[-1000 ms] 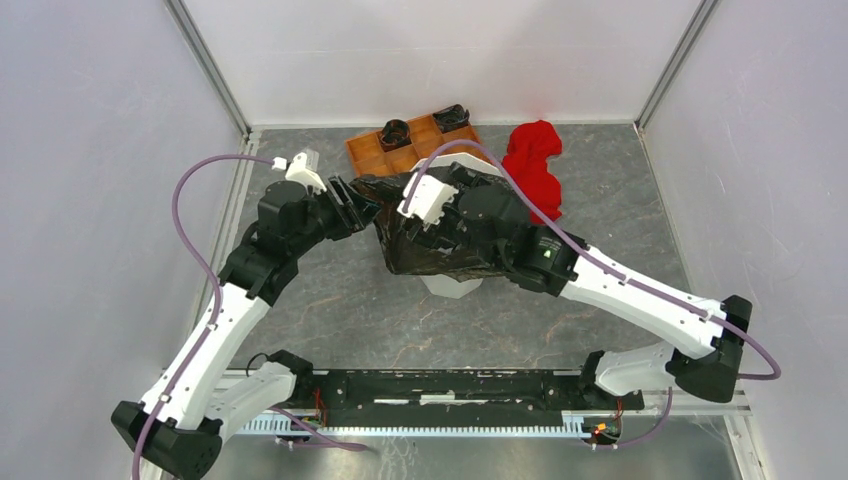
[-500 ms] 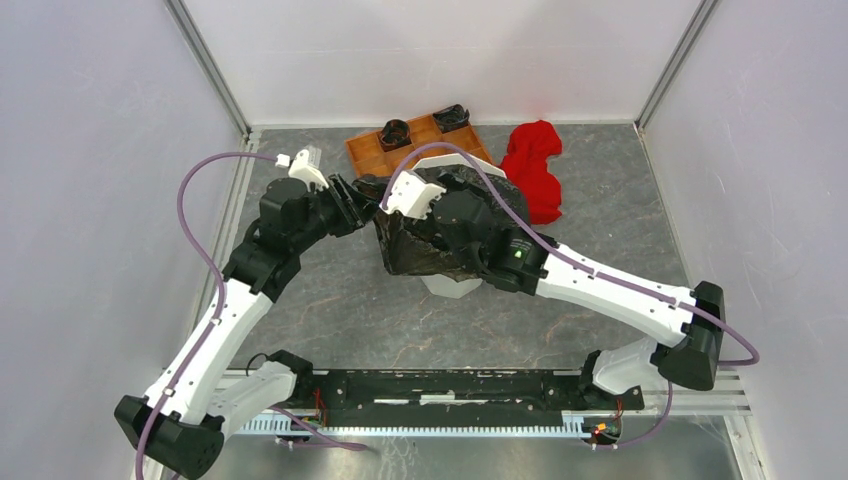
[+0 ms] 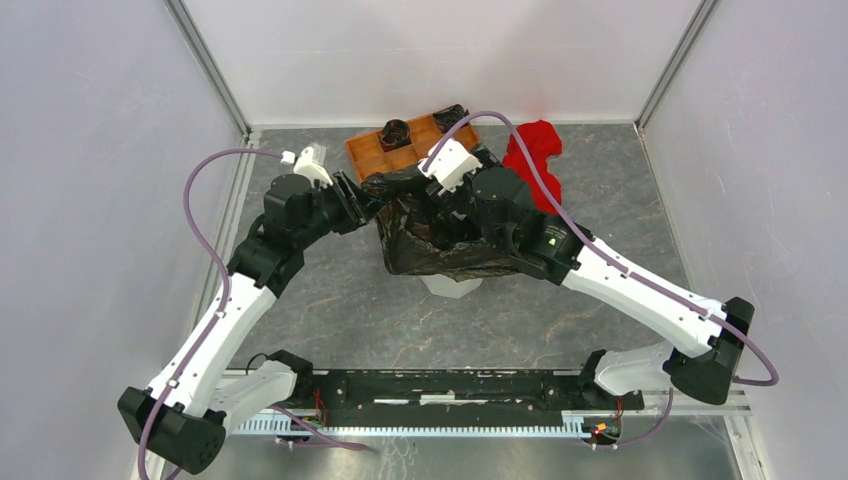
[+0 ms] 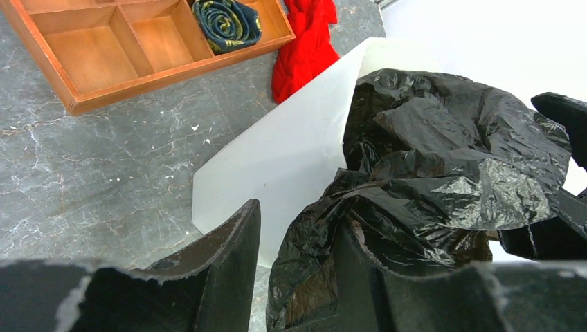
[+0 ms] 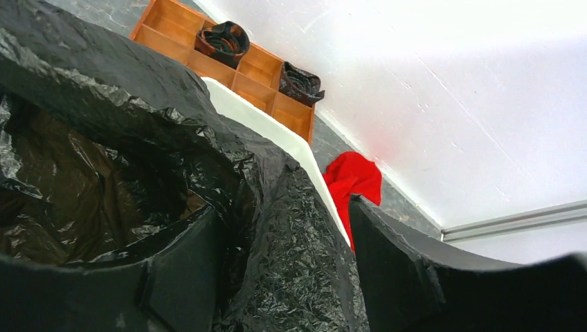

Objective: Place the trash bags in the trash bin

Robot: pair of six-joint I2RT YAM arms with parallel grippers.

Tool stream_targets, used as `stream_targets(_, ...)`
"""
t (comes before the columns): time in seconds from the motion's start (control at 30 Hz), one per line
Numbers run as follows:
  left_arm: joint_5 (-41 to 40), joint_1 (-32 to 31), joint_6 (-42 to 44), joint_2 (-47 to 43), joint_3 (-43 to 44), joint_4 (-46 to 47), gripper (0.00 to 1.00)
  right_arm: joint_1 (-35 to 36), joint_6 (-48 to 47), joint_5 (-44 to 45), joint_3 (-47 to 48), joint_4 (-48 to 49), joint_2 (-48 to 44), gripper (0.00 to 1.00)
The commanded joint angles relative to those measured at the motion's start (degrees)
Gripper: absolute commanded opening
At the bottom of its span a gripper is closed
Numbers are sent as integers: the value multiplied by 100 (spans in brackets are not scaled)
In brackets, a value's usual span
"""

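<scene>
Mid-frame, bag (image 3: 440, 250) draped in and over bin (image 3: 452, 287), left gripper (image 4: 297, 221) fingers part open astride bag's left edge, right gripper (image 5: 285, 207) fingers spread astride draped rim, grip cannot tell, tray (image 3: 375, 150) and red cloth (image 3: 530, 165) at upper centre

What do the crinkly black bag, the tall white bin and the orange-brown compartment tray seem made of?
Black bag: thin glossy plastic film, sharply wrinkled. White bin: likely rigid plastic, smooth matte facets. Orange-brown tray: probably wood, faint grain; could be laminate.
</scene>
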Motion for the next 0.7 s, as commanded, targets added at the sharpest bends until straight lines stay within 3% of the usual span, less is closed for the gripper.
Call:
stream_targets(0.0, 150, 42, -14, 82, 276, 213, 50, -105, 202, -190, 296, 188, -154, 70)
stream_targets(0.1, 188, 40, -6, 135, 346, 231, 50, -161, 241, -326, 317, 180, -178, 62)
stream_targets(0.17, 189, 42, 26, 147, 428, 205, 50, -238, 296, -494, 313, 173, -206, 49)
stream_targets(0.27, 131, 38, 124, 137, 502, 146, 46, -565, 507, -967, 385, 57, -192, 19)
stream_targets(0.3, 97, 45, 160, 138, 522, 112, 45, -708, 592, -1207, 427, 1, -190, 14)
stream_targets(0.43, 97, 42, 207, 203, 579, 120, 36, -1529, 845, -2990, 1205, -942, 307, 5)
stream_targets(0.67, 202, 50, 306, 633, 916, 100, 35, -2895, 1580, -5382, 1805, -1365, 997, 6)
